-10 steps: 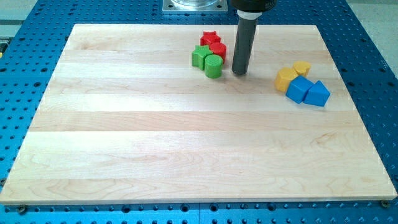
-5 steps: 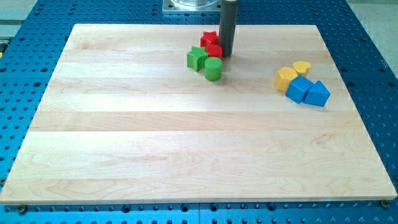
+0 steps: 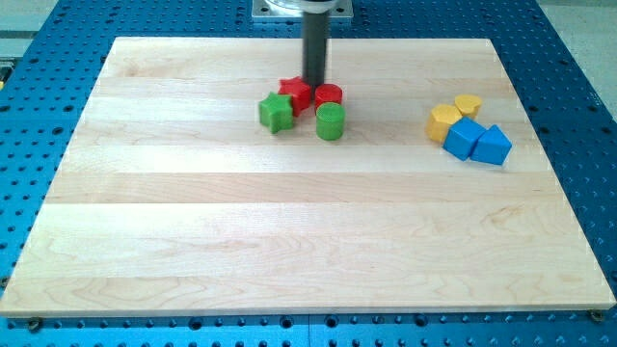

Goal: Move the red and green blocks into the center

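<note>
My tip [image 3: 314,85] stands near the view's top, between and just behind the red star block [image 3: 295,93] on its left and the red cylinder [image 3: 329,95] on its right, touching or nearly touching both. A green star block [image 3: 276,113] lies to the lower left of the red star. A green cylinder [image 3: 330,122] stands just below the red cylinder. All these blocks sit in the upper middle of the wooden board [image 3: 193,222].
At the view's right lies a cluster: a yellow block [image 3: 443,123], a smaller yellow block [image 3: 468,105], a blue cube [image 3: 464,138] and a blue block [image 3: 493,146]. A blue perforated table [image 3: 29,116] surrounds the board.
My tip has moved left from the right of the red and green blocks to behind them. The red star and green star slid left and down; the cluster stayed in place.
</note>
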